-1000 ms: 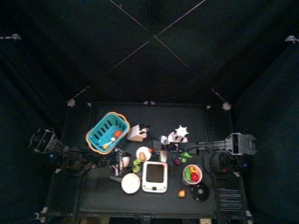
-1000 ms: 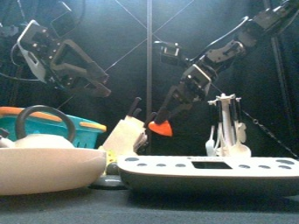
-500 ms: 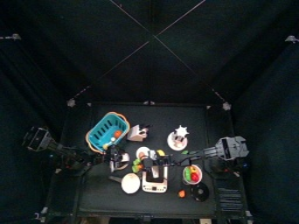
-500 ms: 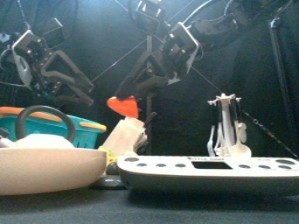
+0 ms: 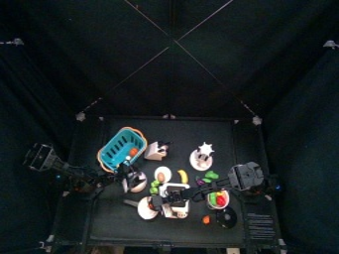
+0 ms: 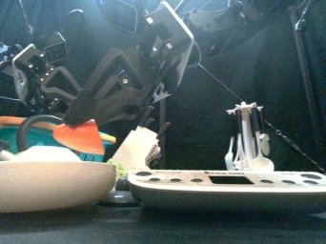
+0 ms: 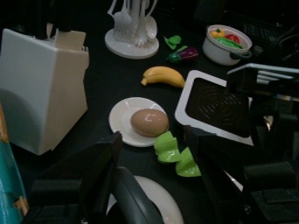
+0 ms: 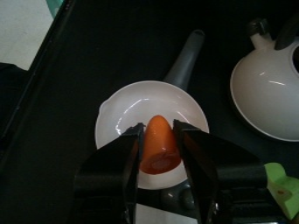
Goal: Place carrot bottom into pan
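Note:
The carrot bottom (image 8: 158, 149) is a short orange stub. My right gripper (image 8: 158, 162) is shut on it and holds it just above the white pan (image 8: 122, 114), whose grey handle (image 8: 187, 54) points away. In the front view the carrot (image 6: 83, 141) hangs a little above the pan's rim (image 6: 51, 176) at the near left. In the top view the right arm reaches across the middle to the pan (image 5: 146, 208). My left gripper (image 7: 152, 188) is open and empty at the table's left.
A white kettle (image 8: 274, 83) sits beside the pan. A white toy cooktop, a utensil rack (image 6: 249, 138) and a teal basket (image 5: 119, 149) stand around. The left wrist view shows an egg on a plate (image 7: 146, 121), a banana (image 7: 163, 76) and a green pepper (image 7: 176, 150).
My right gripper has carried the carrot bottom leftwards across the table and down to just above the pan. The left arm has drawn back a little.

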Robot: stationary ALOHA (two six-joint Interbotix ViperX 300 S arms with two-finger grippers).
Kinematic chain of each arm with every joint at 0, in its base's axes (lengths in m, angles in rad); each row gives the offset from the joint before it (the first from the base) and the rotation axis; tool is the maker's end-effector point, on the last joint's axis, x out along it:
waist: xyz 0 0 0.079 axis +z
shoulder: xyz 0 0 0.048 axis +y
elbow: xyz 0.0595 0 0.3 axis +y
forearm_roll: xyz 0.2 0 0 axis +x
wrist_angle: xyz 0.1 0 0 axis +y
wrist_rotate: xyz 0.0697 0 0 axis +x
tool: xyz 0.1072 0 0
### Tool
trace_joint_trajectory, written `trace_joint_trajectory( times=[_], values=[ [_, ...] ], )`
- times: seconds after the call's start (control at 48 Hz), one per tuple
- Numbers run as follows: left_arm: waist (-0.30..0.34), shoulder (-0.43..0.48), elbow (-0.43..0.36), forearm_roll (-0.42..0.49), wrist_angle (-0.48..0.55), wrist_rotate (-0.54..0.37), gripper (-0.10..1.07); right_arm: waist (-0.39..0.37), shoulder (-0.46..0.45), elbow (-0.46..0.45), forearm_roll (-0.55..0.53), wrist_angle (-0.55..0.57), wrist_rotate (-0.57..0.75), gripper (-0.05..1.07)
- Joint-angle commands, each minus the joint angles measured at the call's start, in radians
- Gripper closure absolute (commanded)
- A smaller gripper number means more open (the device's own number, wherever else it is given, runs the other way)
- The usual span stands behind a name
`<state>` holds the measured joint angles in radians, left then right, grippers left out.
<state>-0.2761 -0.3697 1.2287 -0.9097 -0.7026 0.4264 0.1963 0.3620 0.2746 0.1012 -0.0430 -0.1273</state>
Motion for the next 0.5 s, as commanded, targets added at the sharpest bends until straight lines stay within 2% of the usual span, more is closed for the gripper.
trace_joint_trajectory(
  times=[0.0, 0.208, 0.396, 0.479],
  values=[
    [0.002, -0.003, -0.009, 0.003, -0.005, 0.000, 0.04, 0.000, -0.008, -0.034, 0.009, -0.009, 0.002, 0.33],
    [0.002, -0.005, -0.009, 0.017, -0.005, 0.002, 0.04, 0.002, 0.023, -0.049, 0.032, -0.008, 0.002, 0.29],
    [0.002, -0.003, -0.012, 0.029, -0.005, 0.002, 0.04, 0.002, 0.028, -0.052, 0.032, -0.008, 0.002, 0.12],
    [0.002, -0.003, -0.012, 0.029, -0.005, 0.000, 0.04, 0.002, 0.025, -0.054, 0.031, -0.003, 0.002, 0.08]
  ],
)
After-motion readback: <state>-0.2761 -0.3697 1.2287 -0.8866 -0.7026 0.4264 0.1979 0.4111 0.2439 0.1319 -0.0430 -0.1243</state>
